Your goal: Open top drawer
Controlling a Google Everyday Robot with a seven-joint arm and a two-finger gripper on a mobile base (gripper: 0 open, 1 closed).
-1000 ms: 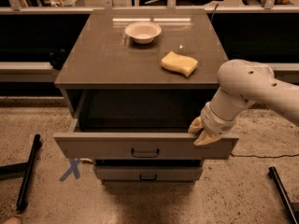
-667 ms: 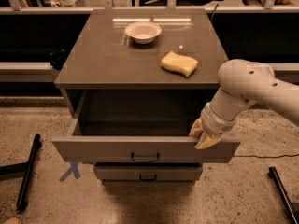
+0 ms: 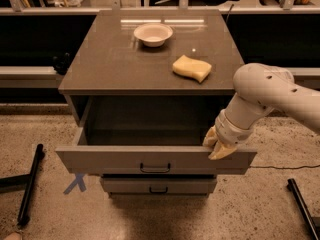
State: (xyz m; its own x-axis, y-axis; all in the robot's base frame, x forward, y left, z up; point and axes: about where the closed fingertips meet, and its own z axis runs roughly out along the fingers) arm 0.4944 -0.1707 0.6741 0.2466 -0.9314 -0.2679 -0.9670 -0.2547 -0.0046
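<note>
The top drawer [image 3: 100, 160] is the widest grey-brown front, with a small dark loop handle [image 3: 155, 169] at its centre. It stands pulled well out of the cabinet, and its dark inside looks empty. My gripper [image 3: 217, 145] sits at the drawer's right end, its yellowish fingers [image 3: 220, 151] hooked over the top edge of the front panel. The white arm reaches in from the right. A narrower drawer front [image 3: 158, 186] shows below, pushed in.
On the cabinet top [image 3: 105, 59] stand a white bowl [image 3: 153, 33] at the back and a yellow sponge [image 3: 192, 68] to the right. Dark stand legs lie on the floor at the left [image 3: 30, 184] and right [image 3: 302, 204]. A blue tape cross [image 3: 75, 183] marks the floor.
The drawer has slid further out toward the camera, and my gripper has moved with its front edge. The tape cross is now partly covered by the drawer.
</note>
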